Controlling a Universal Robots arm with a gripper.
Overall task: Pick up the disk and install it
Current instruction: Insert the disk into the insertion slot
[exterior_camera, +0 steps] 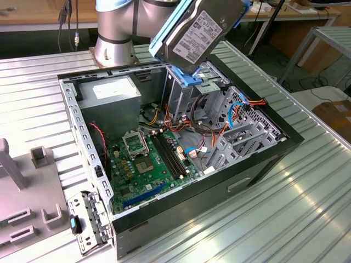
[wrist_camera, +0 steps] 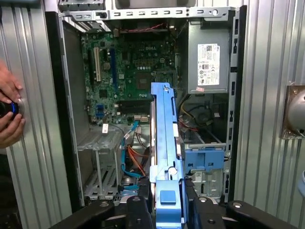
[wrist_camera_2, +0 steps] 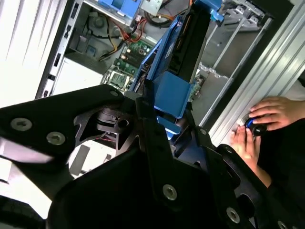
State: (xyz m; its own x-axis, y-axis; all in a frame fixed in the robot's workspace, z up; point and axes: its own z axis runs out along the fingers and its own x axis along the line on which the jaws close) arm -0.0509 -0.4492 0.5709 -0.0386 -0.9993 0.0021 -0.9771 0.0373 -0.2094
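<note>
The gripper (wrist_camera: 167, 193) is clamped on one end of the disk (exterior_camera: 201, 33), which looks stiff, fairly heavy and shock-sensitive, so a firm, square hold suits it.

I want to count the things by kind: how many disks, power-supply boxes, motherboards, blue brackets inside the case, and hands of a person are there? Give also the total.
Disk, held in the pincer: 1
Power-supply box: 1
Motherboard: 1
Blue bracket inside the case: 1
Person's hands: 2
Total: 6
</note>
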